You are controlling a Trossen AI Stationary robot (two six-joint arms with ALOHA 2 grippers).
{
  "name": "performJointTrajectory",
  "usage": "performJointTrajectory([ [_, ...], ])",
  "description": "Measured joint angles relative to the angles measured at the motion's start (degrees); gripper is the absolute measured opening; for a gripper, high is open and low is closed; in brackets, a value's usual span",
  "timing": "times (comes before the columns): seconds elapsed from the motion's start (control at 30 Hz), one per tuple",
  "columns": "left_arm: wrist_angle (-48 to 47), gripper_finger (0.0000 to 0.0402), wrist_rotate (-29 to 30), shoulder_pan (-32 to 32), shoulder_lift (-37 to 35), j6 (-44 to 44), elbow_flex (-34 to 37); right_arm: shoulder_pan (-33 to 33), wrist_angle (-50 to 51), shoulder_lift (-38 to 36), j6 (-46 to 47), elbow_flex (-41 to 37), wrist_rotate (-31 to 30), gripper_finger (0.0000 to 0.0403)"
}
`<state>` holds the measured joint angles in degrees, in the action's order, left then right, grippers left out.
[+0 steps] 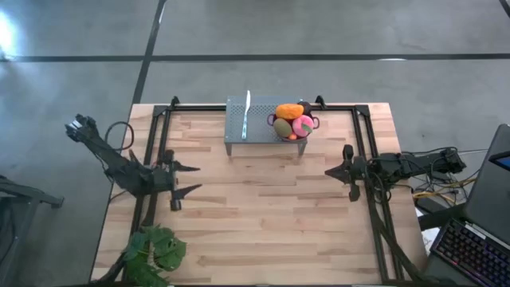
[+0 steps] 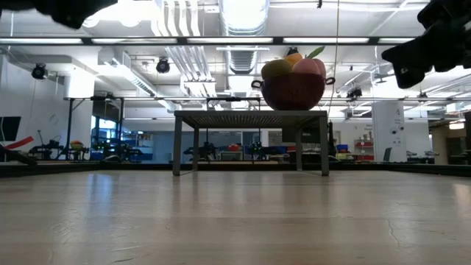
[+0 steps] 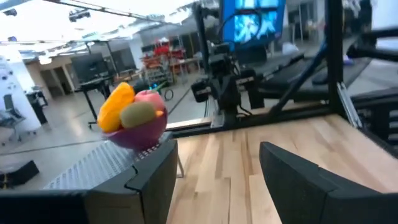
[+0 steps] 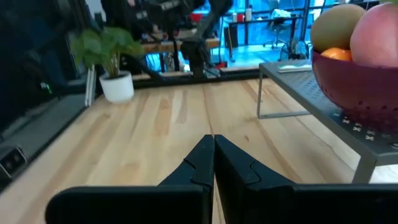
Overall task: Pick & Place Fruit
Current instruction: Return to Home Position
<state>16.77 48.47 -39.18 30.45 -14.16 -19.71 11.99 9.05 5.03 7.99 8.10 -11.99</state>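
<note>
Toy fruit fills a purple bowl point(image 1: 292, 127): an orange piece point(image 1: 288, 111), a pink ball point(image 1: 303, 124) and an olive-green piece point(image 1: 282, 127). The bowl stands on the right end of a grey perforated metal stand point(image 1: 253, 121) at the table's far edge. The low view shows the bowl point(image 2: 293, 90) on top of the stand point(image 2: 250, 115). My left gripper point(image 1: 198, 178) is open above the table's left side, with nothing between its fingers point(image 3: 152, 180). Over the right side my right gripper point(image 1: 327, 172) is shut and empty, its fingertips point(image 4: 213, 155) together.
A leafy green plant point(image 1: 151, 251) stands at the table's near left corner, in a white pot point(image 4: 117, 86). Black frame rails point(image 1: 366, 143) run along the table's sides and back. A laptop point(image 1: 478, 239) sits off the table's right. Bare wood point(image 1: 263, 215) lies between the arms.
</note>
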Motion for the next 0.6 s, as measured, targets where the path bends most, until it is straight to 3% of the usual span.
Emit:
performJointTrajectory([
  [0.13,-0.8,0.0232,-1.0,0.0,-9.2,2.0,5.9,0.0,-0.6,0.0,1.1,0.0,0.0,0.0008],
  [0.23,-3.4,0.0232,-6.9,0.0,-15.5,3.6,9.0,0.0,-0.6,0.1,0.6,0.0,0.0,0.0008],
  [0.47,-17.8,0.0232,-14.3,-0.1,-26.5,11.8,10.7,0.0,-1.7,0.1,-2.6,0.0,-0.1,0.0008],
  [0.6,-21.4,0.0232,-21.8,-0.1,-30.3,10.0,11.0,0.0,-5.3,0.0,-7.5,0.0,0.3,0.0008],
])
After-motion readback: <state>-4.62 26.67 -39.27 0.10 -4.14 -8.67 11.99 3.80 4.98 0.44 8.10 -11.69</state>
